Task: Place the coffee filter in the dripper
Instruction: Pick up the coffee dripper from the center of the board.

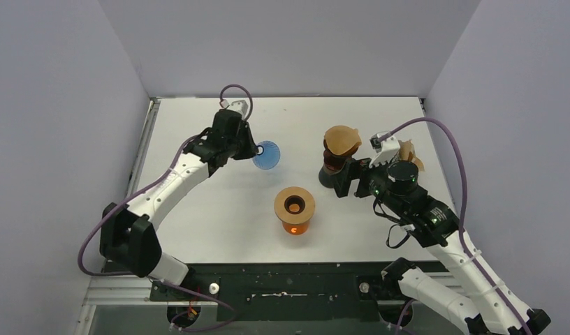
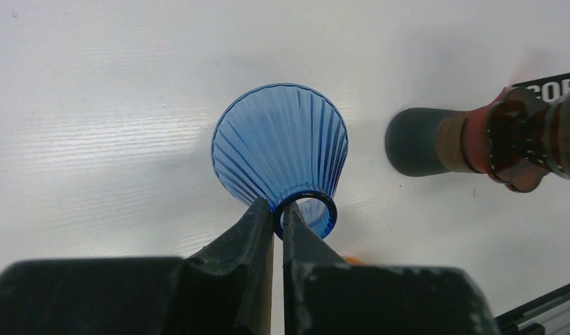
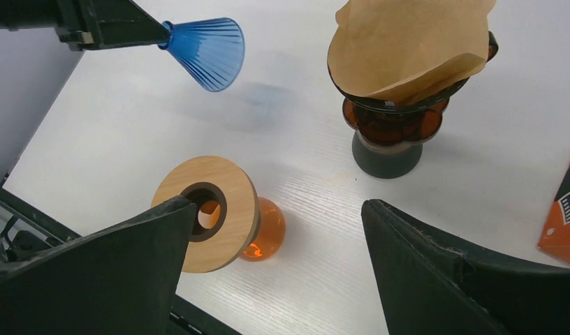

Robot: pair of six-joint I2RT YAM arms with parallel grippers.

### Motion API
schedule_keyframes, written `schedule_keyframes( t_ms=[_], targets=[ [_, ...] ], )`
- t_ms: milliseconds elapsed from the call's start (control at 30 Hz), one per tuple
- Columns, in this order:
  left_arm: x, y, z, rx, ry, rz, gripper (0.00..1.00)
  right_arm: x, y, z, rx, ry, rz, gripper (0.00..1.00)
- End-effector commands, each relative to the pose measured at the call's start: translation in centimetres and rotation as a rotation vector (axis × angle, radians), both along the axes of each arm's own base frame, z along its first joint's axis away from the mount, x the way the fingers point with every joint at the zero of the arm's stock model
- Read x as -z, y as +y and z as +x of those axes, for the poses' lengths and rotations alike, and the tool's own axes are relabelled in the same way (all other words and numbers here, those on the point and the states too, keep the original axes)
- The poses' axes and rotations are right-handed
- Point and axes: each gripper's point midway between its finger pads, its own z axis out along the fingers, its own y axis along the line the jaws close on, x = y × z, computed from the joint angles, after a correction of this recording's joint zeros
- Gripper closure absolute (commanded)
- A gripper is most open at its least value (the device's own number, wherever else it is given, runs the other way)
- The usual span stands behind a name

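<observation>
- The left hand [image 2: 276,209] is clamped on the narrow ring end of the blue ribbed cone [image 2: 279,143], with the ring's wall pinched between its two fingers.
- The cone lies on its side with its wide mouth pointing away from the hand. It is over the far left part of the table [image 1: 233,223], and its shadow falls on the surface apart from it.
- The coffee filter [image 3: 408,45], of brown paper, sits on top of the dark brown dripper [image 3: 390,122]. It is tilted, with one side hanging over the rim.
- The dripper stands upright on its dark base, right of the table's middle and toward the far edge.
- The right hand [image 3: 279,204] has its fingers spread wide apart and holds nothing. It is just on the near side of the dripper.
- An amber glass vessel with a wooden collar [image 1: 294,204] stands upright near the table's middle, closer to the near edge.
- An orange and black box [image 3: 565,209] is near the right edge, beside the dripper.
</observation>
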Motion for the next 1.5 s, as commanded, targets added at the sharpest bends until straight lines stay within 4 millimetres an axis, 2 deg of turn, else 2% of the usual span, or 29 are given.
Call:
schedule_keyframes(
  t_ms=[0,67,167,333,633,867,1067,1300,1467],
  targets=[
    [-6.6,0.3,0.3,-0.007,-0.182,-0.136,1.0,-2.2,1.2,1.0,0.002,-0.029,0.094,0.05],
    [-8.4,0.5,-0.3,0.001,-0.221,-0.162,1.0,-2.2,1.7,1.1,-0.01,-0.023,0.115,0.04],
    [-10.0,0.5,-1.4,0.028,-0.249,-0.207,1.0,-2.8,2.3,0.9,-0.034,-0.024,0.149,0.0],
    [-12.6,0.2,-3.2,0.069,-0.301,-0.28,1.0,-4.2,3.2,0.7,-0.086,-0.05,0.177,0.0],
    [-16.4,-1.2,-7.4,0.214,-0.371,-0.474,1.0,-6.5,6.2,-0.3,-0.255,-0.097,0.273,0.03],
    [-19.5,-2.6,-10.5,0.339,-0.414,-0.656,1.0,-8.1,7.7,-1.2,-0.361,-0.139,0.341,0.04],
    [-20.5,-3.7,-12.8,0.451,-0.406,-0.778,1.0,-9.4,8.9,-1.9,-0.44,-0.153,0.405,0.05],
    [-22.4,-3.8,-15.2,0.54,-0.44,-0.892,1.0,-11.3,9.6,-2.7,-0.51,-0.204,0.473,0.07],
    [-23.0,-3.9,-16.2,0.584,-0.441,-0.95,1.0,-12.7,10.0,-3.7,-0.572,-0.247,0.536,0.09]
  ],
)
